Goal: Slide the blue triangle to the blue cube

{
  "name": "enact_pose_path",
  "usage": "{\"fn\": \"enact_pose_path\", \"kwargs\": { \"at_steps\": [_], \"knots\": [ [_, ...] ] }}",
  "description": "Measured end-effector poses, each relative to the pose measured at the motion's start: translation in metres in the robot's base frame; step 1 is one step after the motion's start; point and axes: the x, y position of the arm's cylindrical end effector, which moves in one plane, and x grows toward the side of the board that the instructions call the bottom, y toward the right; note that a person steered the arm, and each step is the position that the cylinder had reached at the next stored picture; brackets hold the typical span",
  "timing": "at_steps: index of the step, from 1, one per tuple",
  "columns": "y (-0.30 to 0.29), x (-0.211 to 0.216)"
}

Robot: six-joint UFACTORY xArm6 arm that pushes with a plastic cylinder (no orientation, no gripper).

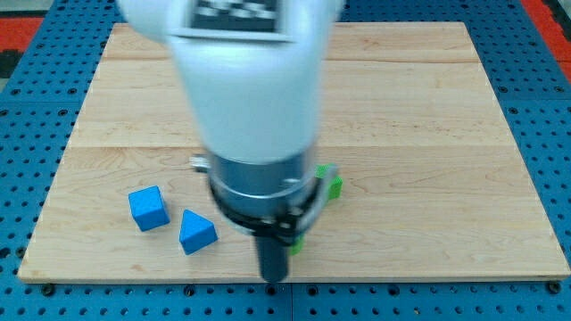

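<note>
The blue cube (148,208) sits near the view's bottom left of the wooden board (428,134). The blue triangle (197,233) lies just to its right and slightly lower, a small gap between them. My arm hangs over the board's middle and bottom, and the dark rod comes down to my tip (273,276) near the board's bottom edge, to the right of the blue triangle and apart from it.
A green block (331,182) peeks out from behind the arm on its right side, and another green bit (295,241) shows beside the rod. The arm hides much of the board's centre. Blue pegboard (544,89) surrounds the board.
</note>
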Motion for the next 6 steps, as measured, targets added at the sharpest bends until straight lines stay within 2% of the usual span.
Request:
{"fn": "enact_pose_path", "kwargs": {
  "at_steps": [2, 3, 4, 5, 6],
  "knots": [
    [0.018, -0.062],
    [-0.004, -0.005],
    [-0.059, -0.013],
    [-0.123, -0.047],
    [-0.094, -0.037]
  ]
}}
